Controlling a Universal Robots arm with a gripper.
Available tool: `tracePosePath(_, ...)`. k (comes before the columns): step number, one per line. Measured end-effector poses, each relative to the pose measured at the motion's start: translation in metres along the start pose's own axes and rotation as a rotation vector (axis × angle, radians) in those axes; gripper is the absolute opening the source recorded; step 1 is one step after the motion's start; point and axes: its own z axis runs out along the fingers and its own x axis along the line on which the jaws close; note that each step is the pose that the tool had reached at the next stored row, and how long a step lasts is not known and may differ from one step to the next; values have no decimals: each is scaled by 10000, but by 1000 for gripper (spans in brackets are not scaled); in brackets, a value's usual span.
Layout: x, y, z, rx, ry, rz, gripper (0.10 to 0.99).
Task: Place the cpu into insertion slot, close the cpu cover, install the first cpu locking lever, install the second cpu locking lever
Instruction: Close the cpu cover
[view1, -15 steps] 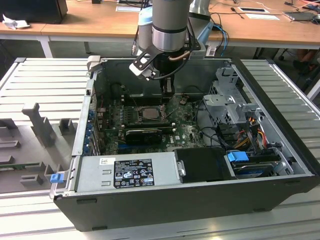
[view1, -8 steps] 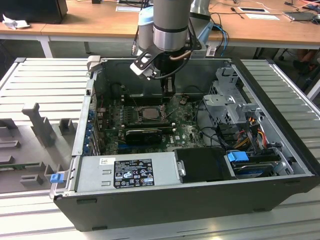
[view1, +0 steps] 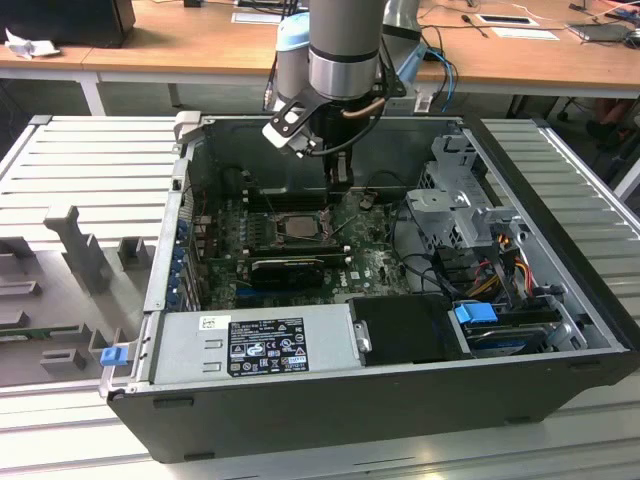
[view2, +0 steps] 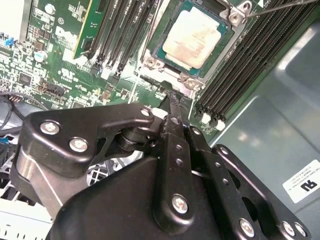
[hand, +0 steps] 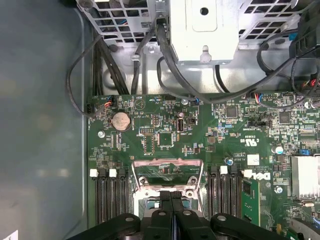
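In the second wrist view the cpu (view2: 195, 37), a silvery square chip, lies flat inside the insertion slot (view2: 161, 47). A thin wire lever (view2: 280, 7) stands raised past the slot's far corner. My gripper (view2: 172, 99) hangs just off the slot's near edge, its black fingers pressed together with nothing between them. The first wrist view shows the cpu cover (hand: 167, 164), a silver frame tipped up open, with green board visible through its window, right beyond my gripper (hand: 172, 196). In the exterior view my gripper (view1: 340, 183) hovers inside the case beside the slot (view1: 297, 226).
Long black memory slots (view2: 250, 60) flank the socket on both sides. A black expansion card (view1: 288, 268) lies in front of it and a grey power supply (view1: 260, 345) nearer still. The drive cage (view1: 465, 215) and loose cables (view1: 500, 255) crowd the exterior view's right.
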Motion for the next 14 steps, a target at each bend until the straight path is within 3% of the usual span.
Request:
tracePosePath(12, 3, 135, 3, 19, -4, 2, 106)
tracePosePath(14, 4, 142, -27, 19, -3, 3, 106)
